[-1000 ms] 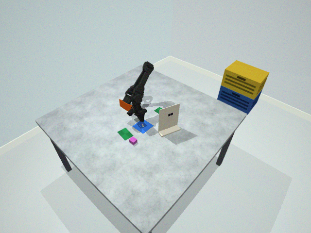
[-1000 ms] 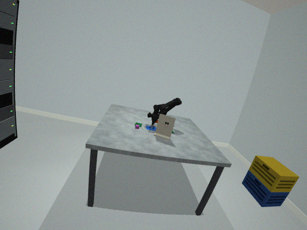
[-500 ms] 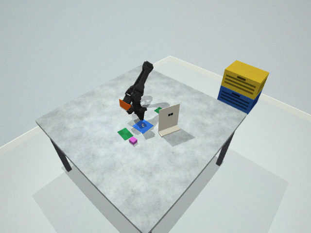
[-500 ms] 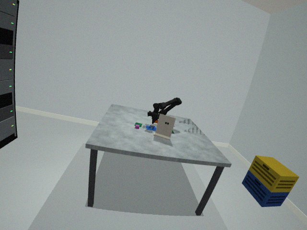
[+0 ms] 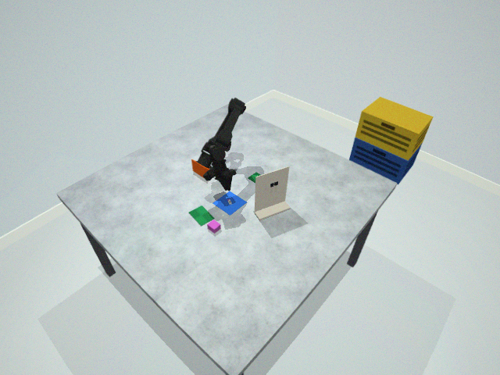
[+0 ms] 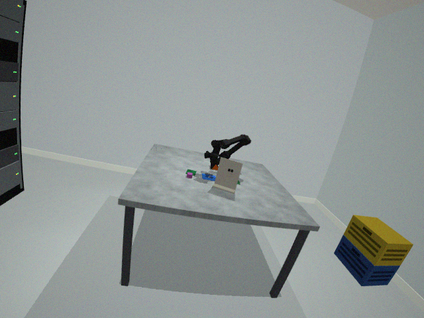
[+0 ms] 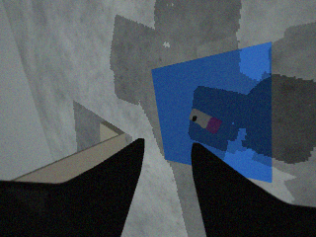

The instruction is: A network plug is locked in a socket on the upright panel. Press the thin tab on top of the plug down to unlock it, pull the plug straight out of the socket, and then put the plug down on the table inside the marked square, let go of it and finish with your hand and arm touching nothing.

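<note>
Blue square (image 5: 238,202) (image 6: 204,176) (image 7: 173,99) on counter (image 5: 226,291) (image 6: 164,191) (image 7: 44,59), right of centre in wrist view. Plug (image 5: 230,201) (image 7: 201,118), grey and purple, lies inside it, out of socket. Tool (image 5: 228,188) (image 7: 168,146) released, 2 fingers apart, nothing between them, above counter. Upright panel (image 5: 271,195) (image 6: 228,176), right of blue square in top view. Magenta block (image 5: 213,226) (image 6: 189,175) beside green square (image 5: 201,215) (image 6: 191,171), lower left of blue square in top view.

I count two flat green squares (image 5: 201,215) (image 6: 191,171), one blue square (image 5: 238,202) (image 6: 205,177) (image 7: 173,99), one magenta block (image 5: 213,226) (image 6: 189,175).
</note>
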